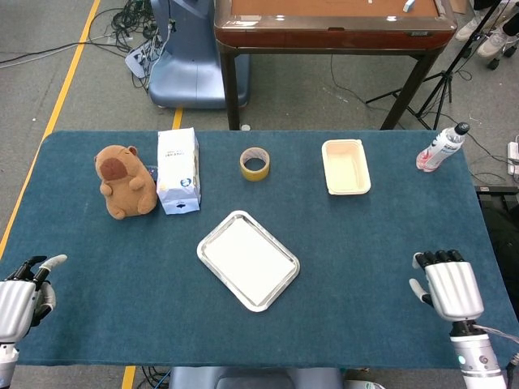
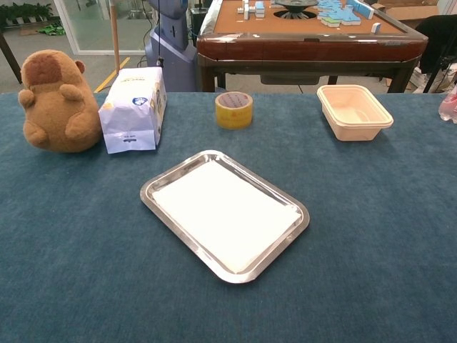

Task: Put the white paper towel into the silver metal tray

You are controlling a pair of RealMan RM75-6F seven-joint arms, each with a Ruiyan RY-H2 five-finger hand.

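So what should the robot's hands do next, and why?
Probably nothing more than rest where they are. The white paper towel already lies flat inside the silver metal tray, and both the right hand and the left hand sit empty near the table's front edge, away from the tray.
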